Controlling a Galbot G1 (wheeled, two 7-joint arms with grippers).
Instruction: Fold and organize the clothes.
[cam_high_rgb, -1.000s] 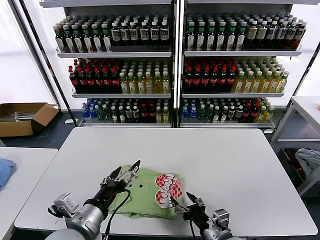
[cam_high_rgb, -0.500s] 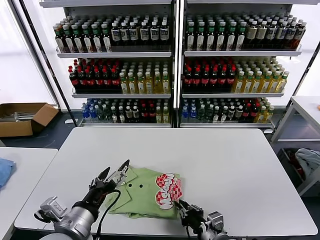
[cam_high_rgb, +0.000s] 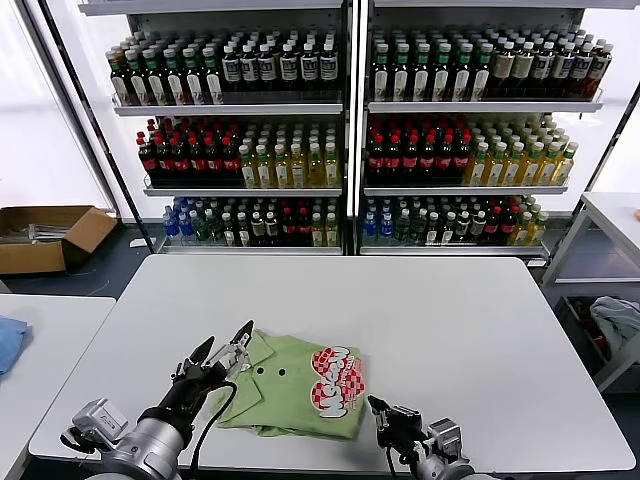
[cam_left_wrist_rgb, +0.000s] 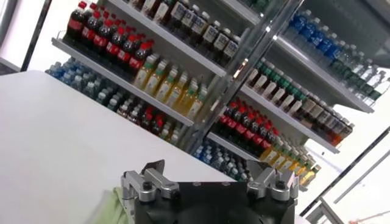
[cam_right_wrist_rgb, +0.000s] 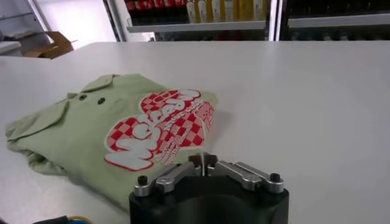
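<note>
One light green soft fabric polo shirt (cam_high_rgb: 295, 388), folded into a rough rectangle with its collar, dark buttons and a red-and-white checkered logo (cam_high_rgb: 337, 381) facing up, lies on the white surface (cam_high_rgb: 450, 340) at about six o'clock, close to the near edge. We see the left claw (cam_high_rgb: 222, 355) hovering at the shirt's nine o'clock side, high above the table by the collar side, with its fingers (cam_left_wrist_rgb: 150, 183) spread wide apart and nothing between them. The right claw (cam_high_rgb: 392, 418) sits at the shirt's five o'clock corner, just beside the hem and near the surface's front edge; in the right wrist view its two fingers (cam_right_wrist_rgb: 241, 173) are drawn together to a point, and we see no cloth caught between them, the fabric lying just ahead of the tips. Beyond the surface, at twelve o'clock, stand tall shelves (cam_high_rgb: 345, 110) packed with rows of bottles; a brown cardboard box (cam_high_rgb: 45, 236) rests on the floor at ten o'clock
</note>
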